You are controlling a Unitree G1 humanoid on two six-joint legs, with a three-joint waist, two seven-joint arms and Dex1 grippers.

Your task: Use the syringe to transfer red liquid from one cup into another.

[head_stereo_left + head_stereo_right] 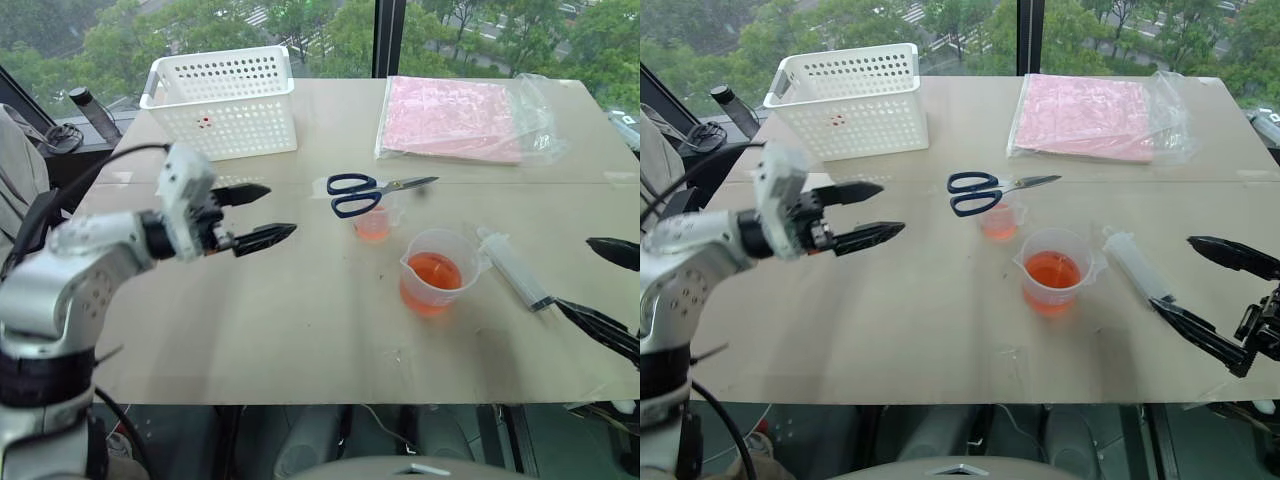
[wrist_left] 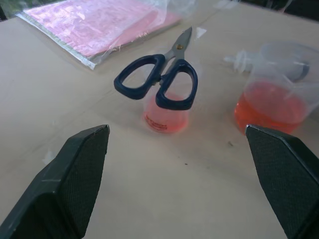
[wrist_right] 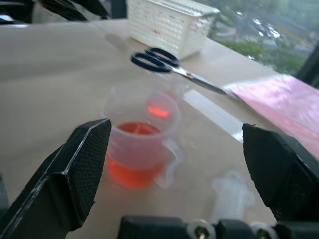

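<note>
With both black two-fingered grippers, left (image 1: 262,214) and right (image 1: 1202,289), spread empty, the clear plastic syringe (image 1: 513,268) lies flat beside the spouted red-filled beaker (image 1: 434,270), likely light, stiff, slick: grasp mid-barrel.

The bench (image 1: 300,330) lies bare across the lower centre and left of the frame, open room for either arm. At centre the scissors (image 1: 372,192) rest across the small cup (image 1: 373,222), blocking its mouth from above. The beaker (image 1: 433,272) stands just right of it, the syringe (image 1: 512,267) close beside (narrow gap). The basket (image 1: 222,100) and pink packet (image 1: 455,118) crowd the top.
</note>
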